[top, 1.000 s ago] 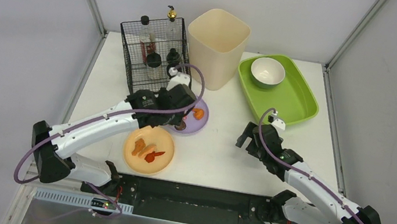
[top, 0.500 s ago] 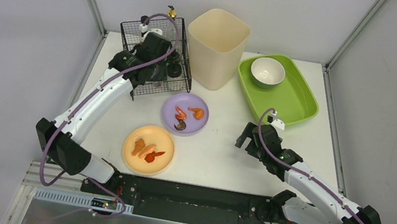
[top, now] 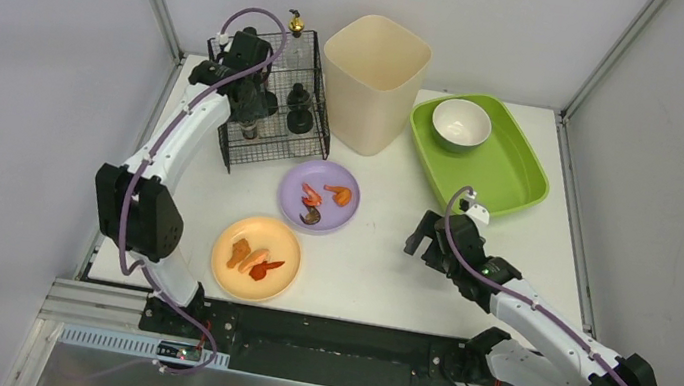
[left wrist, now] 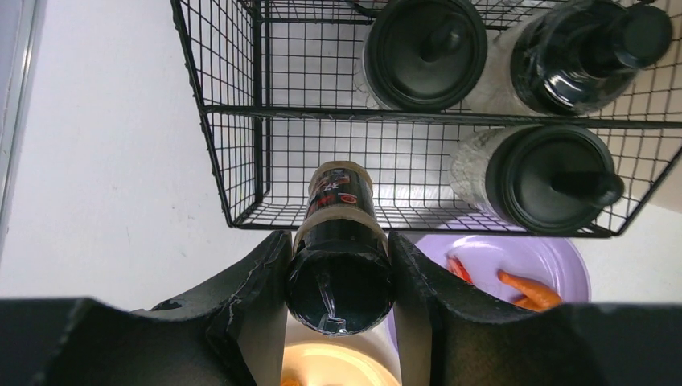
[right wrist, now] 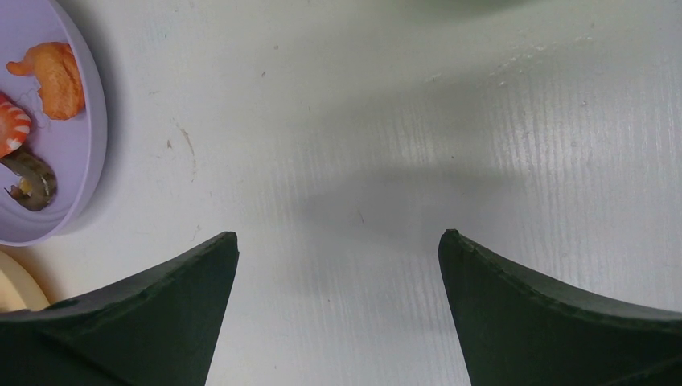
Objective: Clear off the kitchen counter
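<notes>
My left gripper [left wrist: 338, 273] pinches a small dark bottle [left wrist: 340, 205] at its black-capped end, with one finger pressed against each side. The bottle has a red-and-white label and points down at the near left corner of the wire basket [left wrist: 241, 121]. I cannot tell whether its lower end touches the mesh. Three black-lidded containers [left wrist: 425, 52] stand upright in the basket, two in the far row and one nearer on the right. Seen from above, my left arm reaches over the basket's left side, at the far left of the kitchen counter [top: 368, 267], the white tabletop that carries everything here. A gold-capped bottle [top: 295, 21] stands at the basket's far edge.

My right gripper [right wrist: 338, 257] is spread wide with nothing between its fingers. It hovers over a bare patch on the right half of the counter. Just to its left lies a purple plate [right wrist: 56, 169] holding an orange piece, a shrimp and a dark scrap. An orange plate [top: 256, 258] with more orange and red scraps sits nearer and further left, close beside the purple one.

Beyond my right gripper, at the far right of the counter, a green tray [top: 524, 186] holds a white bowl [top: 461, 124] at its far end. A tall cream bin [top: 376, 67] stands between the tray and the basket, close beside the basket's right wall.
</notes>
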